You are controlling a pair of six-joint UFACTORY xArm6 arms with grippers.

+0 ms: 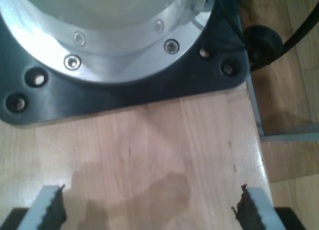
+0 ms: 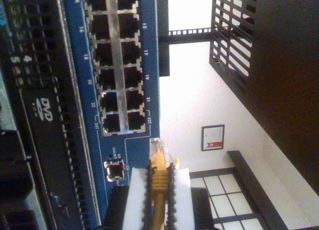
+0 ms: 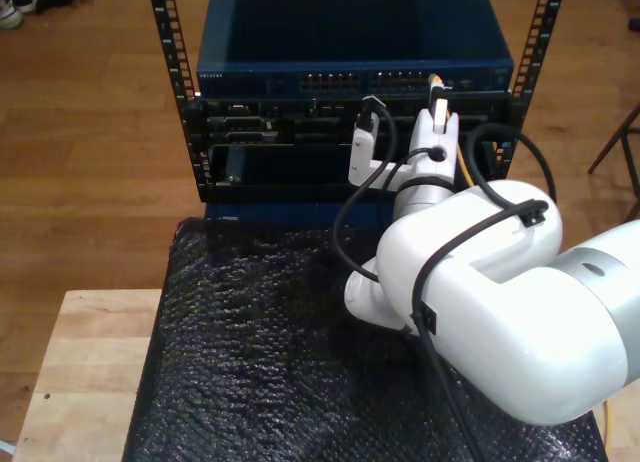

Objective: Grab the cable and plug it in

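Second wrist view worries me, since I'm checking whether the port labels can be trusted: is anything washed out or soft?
Second wrist view: bright wall behind blown out, port numbers on the switch soft; cable plug legible. Exterior view: evenly lit, slightly grainy.

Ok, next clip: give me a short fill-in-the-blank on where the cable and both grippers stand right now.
1. My second gripper is shut on the yellow-orange ____.
2. The cable's clear plug is ____ yet seated in a port of the blue switch.
3. My first gripper is ____, holding nothing, above a wooden table.
4. In the exterior view, the switch sits at the ____ of the rack.

Missing words: cable; not; open; top
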